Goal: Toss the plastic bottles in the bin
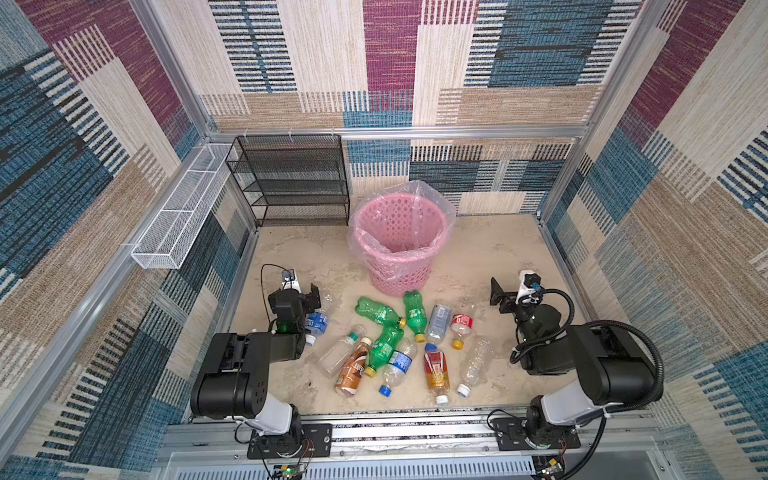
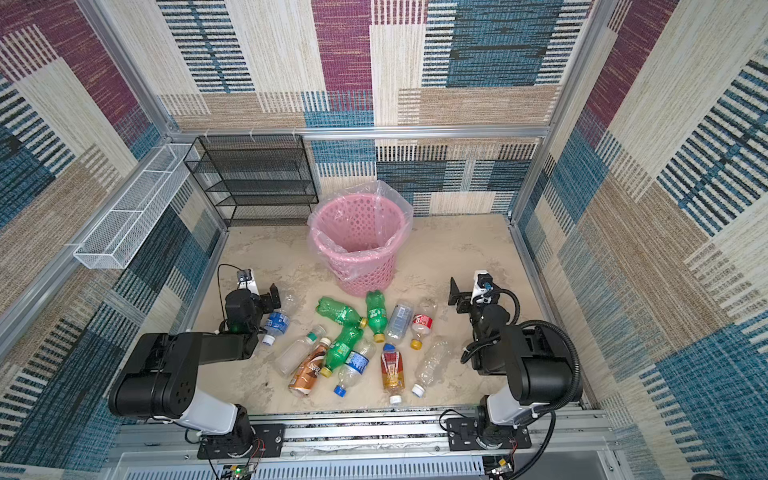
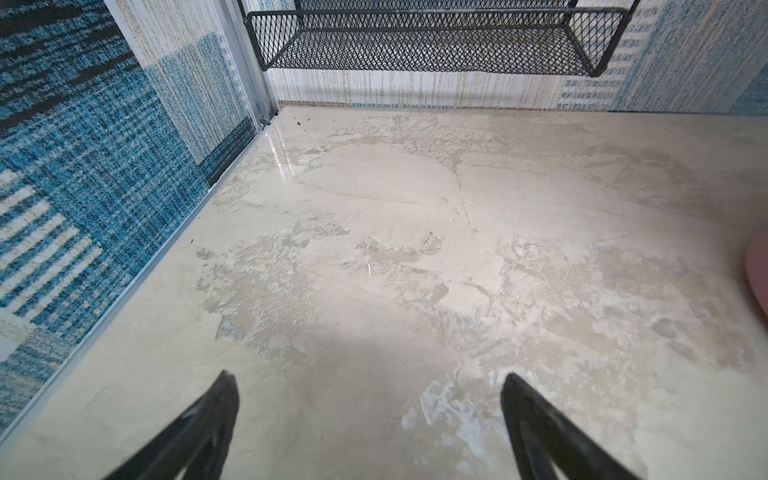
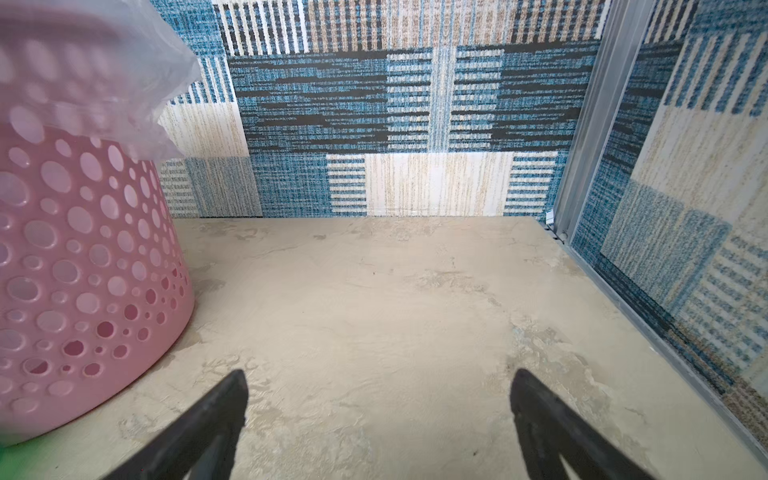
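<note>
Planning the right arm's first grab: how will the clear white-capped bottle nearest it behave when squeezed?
The clear bottle looks empty, so probably very light. Its thin-looking wall may buckle under the right end effector. Lying on its side on the tabletop, it could roll if nudged.

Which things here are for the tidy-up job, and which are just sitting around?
For the job:
- the plastic bottles, lying in a heap in front of the bin
- the pink bin
- the left hand and the right hand, both open and holding nothing

Just sitting around:
- the black mesh rack
- the white wire basket
</note>
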`<action>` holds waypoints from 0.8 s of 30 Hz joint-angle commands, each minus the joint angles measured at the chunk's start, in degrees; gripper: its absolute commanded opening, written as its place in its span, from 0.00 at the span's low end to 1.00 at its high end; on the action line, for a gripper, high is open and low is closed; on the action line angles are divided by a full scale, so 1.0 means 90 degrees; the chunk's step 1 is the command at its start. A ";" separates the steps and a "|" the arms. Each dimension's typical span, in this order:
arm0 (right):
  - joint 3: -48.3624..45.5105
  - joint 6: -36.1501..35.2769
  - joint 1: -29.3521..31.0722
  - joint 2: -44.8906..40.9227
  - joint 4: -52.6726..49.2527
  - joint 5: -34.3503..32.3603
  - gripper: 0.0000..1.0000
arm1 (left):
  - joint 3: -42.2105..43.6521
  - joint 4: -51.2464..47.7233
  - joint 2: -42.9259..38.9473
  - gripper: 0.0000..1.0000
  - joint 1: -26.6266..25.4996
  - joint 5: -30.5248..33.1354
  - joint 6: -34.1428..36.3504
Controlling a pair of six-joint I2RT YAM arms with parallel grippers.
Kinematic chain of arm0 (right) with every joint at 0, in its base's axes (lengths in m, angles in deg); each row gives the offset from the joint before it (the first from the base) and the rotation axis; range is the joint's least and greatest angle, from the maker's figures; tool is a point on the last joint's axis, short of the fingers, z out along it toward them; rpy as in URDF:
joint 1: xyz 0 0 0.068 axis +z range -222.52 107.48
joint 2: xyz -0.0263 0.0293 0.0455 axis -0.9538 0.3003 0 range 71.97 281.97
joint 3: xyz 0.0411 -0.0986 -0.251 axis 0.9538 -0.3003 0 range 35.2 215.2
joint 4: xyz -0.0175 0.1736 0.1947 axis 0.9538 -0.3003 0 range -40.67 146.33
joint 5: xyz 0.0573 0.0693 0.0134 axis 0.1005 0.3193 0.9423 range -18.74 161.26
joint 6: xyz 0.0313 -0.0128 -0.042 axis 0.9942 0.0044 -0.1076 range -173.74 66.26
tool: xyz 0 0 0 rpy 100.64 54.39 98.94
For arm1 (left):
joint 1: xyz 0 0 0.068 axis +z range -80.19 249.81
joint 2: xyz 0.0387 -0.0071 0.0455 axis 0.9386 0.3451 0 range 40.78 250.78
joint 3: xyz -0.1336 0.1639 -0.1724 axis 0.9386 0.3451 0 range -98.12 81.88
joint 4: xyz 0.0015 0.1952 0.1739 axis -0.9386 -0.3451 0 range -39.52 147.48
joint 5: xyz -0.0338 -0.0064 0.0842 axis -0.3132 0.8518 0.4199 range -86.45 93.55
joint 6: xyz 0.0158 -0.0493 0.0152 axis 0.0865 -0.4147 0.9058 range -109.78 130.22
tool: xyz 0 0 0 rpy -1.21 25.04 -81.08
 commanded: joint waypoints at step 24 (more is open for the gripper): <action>0.0085 -0.0036 0.0012 0.0009 0.0006 0.0056 0.98 | -0.0029 0.0024 0.0002 0.99 0.0003 -0.0070 -0.0036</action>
